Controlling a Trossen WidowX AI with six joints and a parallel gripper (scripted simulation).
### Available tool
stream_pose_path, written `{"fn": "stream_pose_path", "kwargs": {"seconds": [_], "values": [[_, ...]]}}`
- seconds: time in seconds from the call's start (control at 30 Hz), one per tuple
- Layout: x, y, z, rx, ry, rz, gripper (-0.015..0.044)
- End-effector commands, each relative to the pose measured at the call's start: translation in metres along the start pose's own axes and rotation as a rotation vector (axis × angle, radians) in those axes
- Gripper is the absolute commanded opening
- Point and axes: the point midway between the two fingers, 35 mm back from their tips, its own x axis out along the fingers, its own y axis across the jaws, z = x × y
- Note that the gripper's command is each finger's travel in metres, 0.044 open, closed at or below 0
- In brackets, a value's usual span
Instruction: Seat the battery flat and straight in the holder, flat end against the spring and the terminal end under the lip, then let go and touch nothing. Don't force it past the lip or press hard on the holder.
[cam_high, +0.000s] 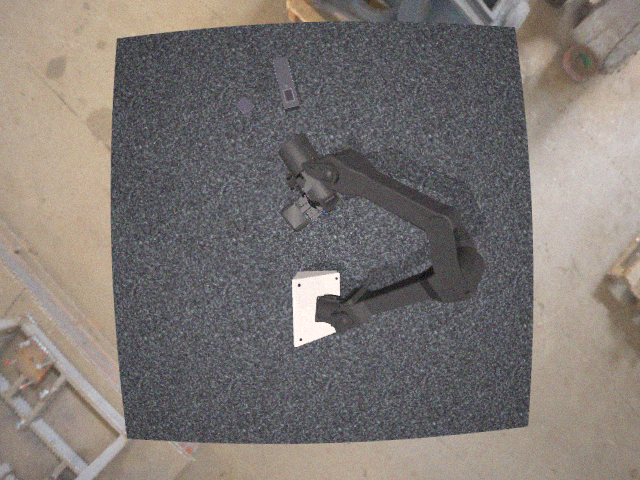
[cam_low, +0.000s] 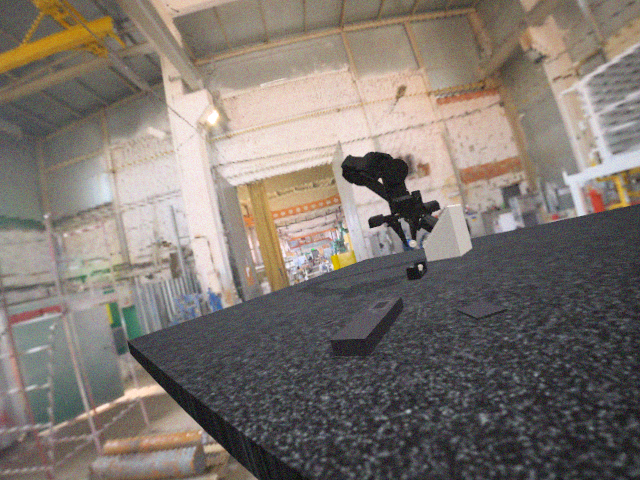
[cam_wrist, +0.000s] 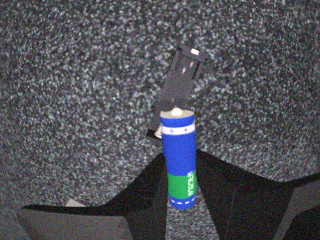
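Observation:
My gripper (cam_wrist: 179, 157) (cam_low: 412, 241) is shut on the blue battery (cam_wrist: 179, 150) (cam_low: 410, 246), which has a green band near its flat end. The battery's terminal end points up the wrist view. It is held above the table; a little blue shows in the top view (cam_high: 324, 211). The black holder (cam_wrist: 176, 89) (cam_low: 413, 272) lies on the table beyond the battery in the wrist view, with its spring at the near end and a pale contact at the far end. The battery partly hides the spring end and is angled to the holder's length. The arm hides the holder in the top view.
A white wedge-shaped block (cam_high: 306, 312) (cam_low: 448, 238) stands by the arm's base; its corner shows low in the wrist view (cam_wrist: 75, 203). A long dark bar (cam_high: 283, 77) (cam_low: 364, 326) and a thin dark square (cam_high: 244, 105) (cam_low: 481, 309) lie farther off.

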Motion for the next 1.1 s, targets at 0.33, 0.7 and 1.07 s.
{"fn": "stream_pose_path", "kwargs": {"seconds": [0.33,0.7,1.07], "values": [[-0.003,-0.008,0.033,0.452,-0.006,0.002,0.0058],[0.010,-0.007,0.037,0.444,-0.079,0.000,0.0058],[0.029,-0.008,0.039,0.437,-0.198,-0.015,0.0058]]}}
